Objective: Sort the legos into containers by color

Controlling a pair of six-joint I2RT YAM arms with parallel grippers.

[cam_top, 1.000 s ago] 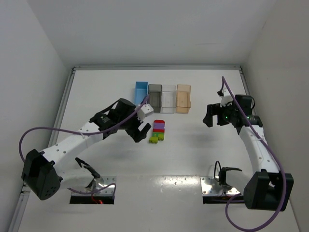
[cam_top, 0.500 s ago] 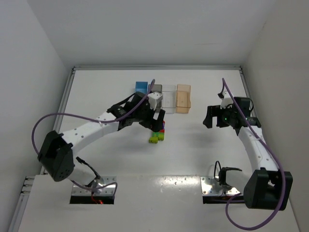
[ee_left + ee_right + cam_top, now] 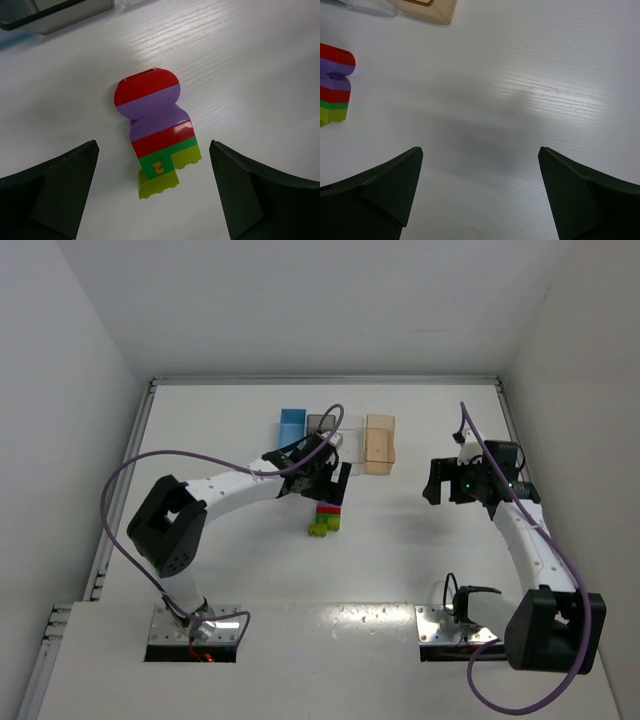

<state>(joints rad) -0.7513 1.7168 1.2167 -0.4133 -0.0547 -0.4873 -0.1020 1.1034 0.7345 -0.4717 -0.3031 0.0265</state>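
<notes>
The left fingers (image 3: 50, 195) hang spread wide and empty over the stacked legos (image 3: 157, 132); at 3 o'clock on the tabletop (image 3: 400, 540), the right fingers (image 3: 365, 195) gape empty.

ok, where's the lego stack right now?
Top view: the lego stack lies on the table just left of centre, on the near side of the grey bin, between the open fingers of the left gripper, untouched.

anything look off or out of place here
Nothing spilled or damaged. The legos lie flat on the table as what looks like one joined stack of mixed colours, just short of the bins.
</notes>
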